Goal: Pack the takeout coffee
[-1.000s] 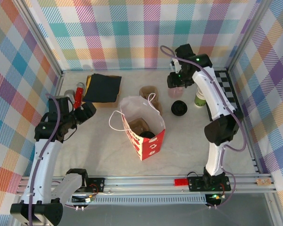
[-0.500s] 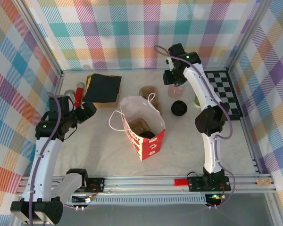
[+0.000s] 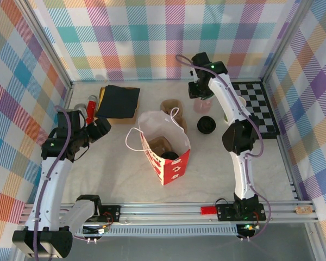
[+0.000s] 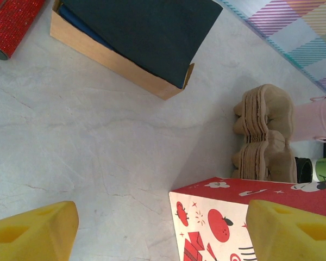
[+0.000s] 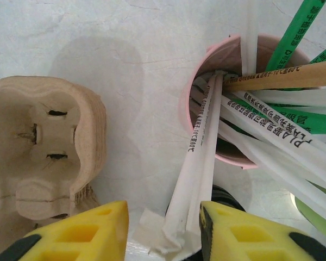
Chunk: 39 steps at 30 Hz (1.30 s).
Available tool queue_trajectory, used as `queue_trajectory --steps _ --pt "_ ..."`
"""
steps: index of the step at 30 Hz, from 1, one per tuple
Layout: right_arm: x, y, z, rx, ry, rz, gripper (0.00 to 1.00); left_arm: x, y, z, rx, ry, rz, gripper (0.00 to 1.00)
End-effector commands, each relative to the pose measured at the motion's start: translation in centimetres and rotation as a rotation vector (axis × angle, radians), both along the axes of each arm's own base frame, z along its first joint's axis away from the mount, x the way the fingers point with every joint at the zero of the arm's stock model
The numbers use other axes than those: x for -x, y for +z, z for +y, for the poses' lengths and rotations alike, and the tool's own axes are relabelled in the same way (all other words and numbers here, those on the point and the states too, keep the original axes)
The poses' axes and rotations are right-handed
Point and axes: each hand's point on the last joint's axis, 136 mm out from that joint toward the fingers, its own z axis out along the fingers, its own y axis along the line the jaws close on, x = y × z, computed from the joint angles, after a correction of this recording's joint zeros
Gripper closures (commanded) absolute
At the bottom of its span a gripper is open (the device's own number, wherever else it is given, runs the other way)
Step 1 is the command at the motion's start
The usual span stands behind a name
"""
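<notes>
Left gripper [image 4: 163, 213] hung wide open beside the red bag [image 4: 217, 217]; right gripper [image 5: 162, 217] straddled a wrapped straw [image 5: 200, 136] from the pink cup [image 5: 185, 109], whether pinched I couldn't tell

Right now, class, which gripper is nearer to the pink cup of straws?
Right. The right gripper hangs directly above the pink cup, fingers straddling a wrapped straw; the left gripper is far across the table, beyond the paper bag.

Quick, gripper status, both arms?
Left gripper: open, holding nothing.
Right gripper: jaws either side of a white paper-wrapped straw in the pink cup; grip cannot be told.
</notes>
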Motion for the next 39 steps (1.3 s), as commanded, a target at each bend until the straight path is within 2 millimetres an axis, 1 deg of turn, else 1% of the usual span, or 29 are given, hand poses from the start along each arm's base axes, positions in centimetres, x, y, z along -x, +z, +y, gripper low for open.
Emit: queue_trajectory --steps 1,4,13,16,18,21,29,35,39 --pt "-1.1 0.6 -0.2 -0.004 -0.016 -0.039 0.64 -0.4 0.9 0.6 -0.019 0.009 -0.03 0.21" --pt "-1.3 0.7 -0.3 0.006 -0.02 -0.049 0.71 -0.5 0.9 0.6 -0.019 0.007 -0.033 0.23" --pt "-1.5 1.7 -0.7 0.024 -0.02 -0.076 0.82 -0.6 1.0 0.5 -0.022 0.002 -0.033 0.27" --pt "-1.5 1.8 -0.8 0.028 -0.022 -0.078 0.89 -0.6 1.1 0.6 -0.027 -0.001 -0.034 0.27" --pt "-1.5 2.0 -0.9 0.032 -0.021 -0.084 0.96 -0.5 1.3 0.6 -0.032 -0.001 -0.037 0.28" --pt "-1.3 2.5 -1.3 0.048 -0.028 -0.095 1.0 -0.5 1.3 0.7 -0.035 -0.002 -0.038 0.3" --pt "-0.8 5.4 -2.2 0.068 -0.041 -0.154 1.0 -0.1 1.7 0.8 -0.045 0.002 -0.045 0.33" --pt "-0.1 8.0 -2.8 0.061 -0.048 -0.206 1.0 0.2 2.2 1.0 -0.059 0.006 -0.055 0.34" --pt "0.8 10.1 -3.0 0.051 -0.048 -0.242 1.0 0.3 2.4 1.0 -0.06 0.008 -0.059 0.35"
